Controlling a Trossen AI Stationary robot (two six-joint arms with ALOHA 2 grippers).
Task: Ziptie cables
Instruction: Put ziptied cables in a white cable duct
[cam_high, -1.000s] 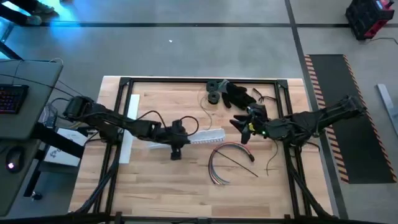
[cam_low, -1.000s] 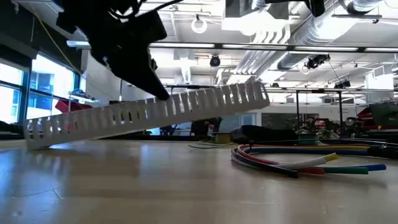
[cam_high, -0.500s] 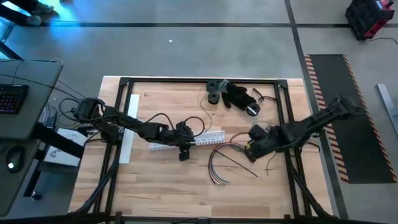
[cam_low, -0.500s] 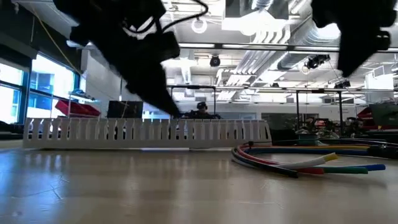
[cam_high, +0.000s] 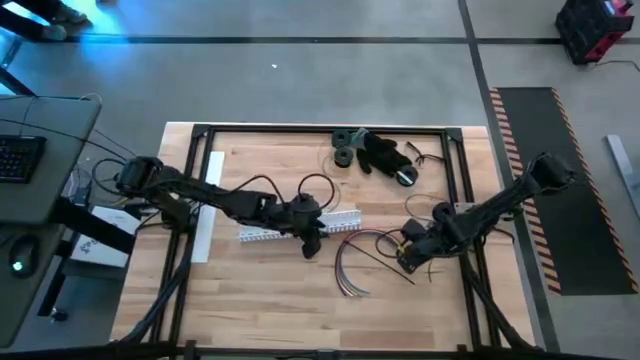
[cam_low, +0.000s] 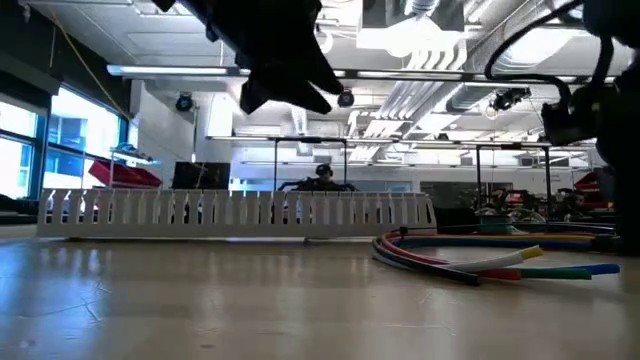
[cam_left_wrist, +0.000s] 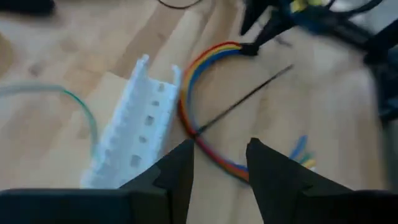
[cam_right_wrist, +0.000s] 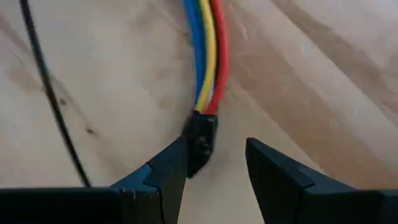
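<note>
Cables (cam_high: 358, 262) sit on the wooden worktop (cam_high: 260, 300) as a loose horseshoe curve of thin flexible wires, right of centre, between the two arms. Up close they show red, yellow and blue strands running side by side, ending in a small black connector block (cam_right_wrist: 200, 140). A thin black straight wire (cam_left_wrist: 242, 99) lies across the curve.

Just beside the bundle is a white plastic slotted duct (cam_high: 300, 226), long, channel-shaped, with a comb-like row of teeth; from table height it reads like a little picket fence (cam_low: 240, 210), lying flat. Another flat white strip (cam_high: 205, 205) sits over by the left frame rail. At the far edge there's a black lumpy heap with round parts (cam_high: 375, 152); hard to make out what it is.

Left claw (cam_left_wrist: 219, 163) hovers above the near end of the duct and the cable curve, fingers apart, holding nothing. Right claw (cam_right_wrist: 214, 163) is down low at the cable end, fingers apart with the black connector between them; can't tell if they touch it. From table height both arms are mostly cut off at the top.
</note>
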